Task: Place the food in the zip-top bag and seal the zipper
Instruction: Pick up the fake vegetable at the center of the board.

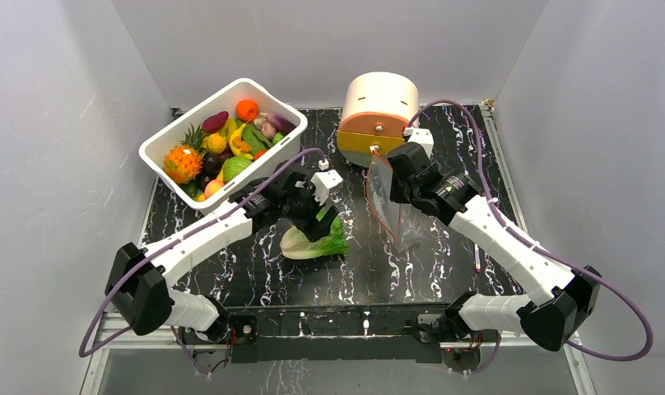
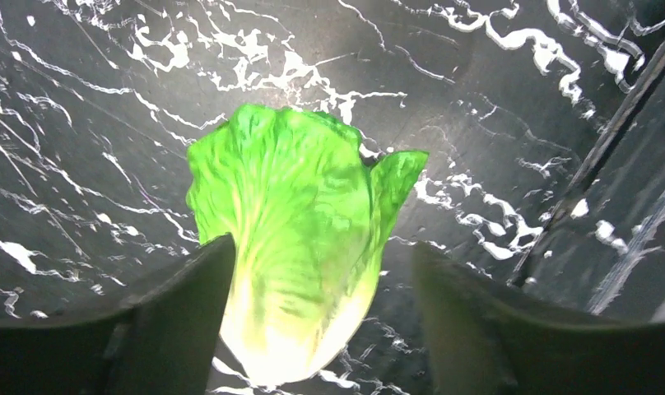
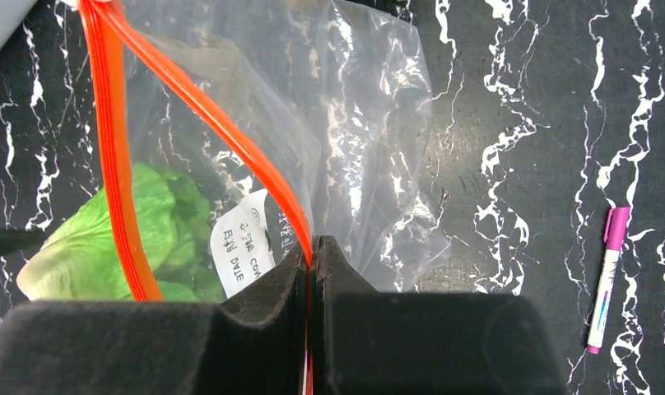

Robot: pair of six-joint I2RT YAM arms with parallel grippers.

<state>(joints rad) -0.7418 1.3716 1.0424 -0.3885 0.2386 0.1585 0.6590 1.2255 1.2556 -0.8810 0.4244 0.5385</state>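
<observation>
With right gripper (image 3: 311,243), pinches zipper (image 3: 115,164) and holds bag (image 3: 370,123) up. With left gripper (image 2: 321,247), spread wide, reaches around lettuce (image 2: 288,206) lying on table (image 2: 107,99).

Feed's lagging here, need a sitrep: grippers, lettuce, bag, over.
Left gripper open, astride lettuce on table. Right gripper shut on zipper of zip-top bag, mouth open. Lettuce not bagged yet. Marker right of bag, not in the way.

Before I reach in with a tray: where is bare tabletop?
Bare: the near strip between lettuce and arm bases; the back gap between white tub and round box. Crowded: mid-table, where left claw, lettuce and bag meet.
</observation>
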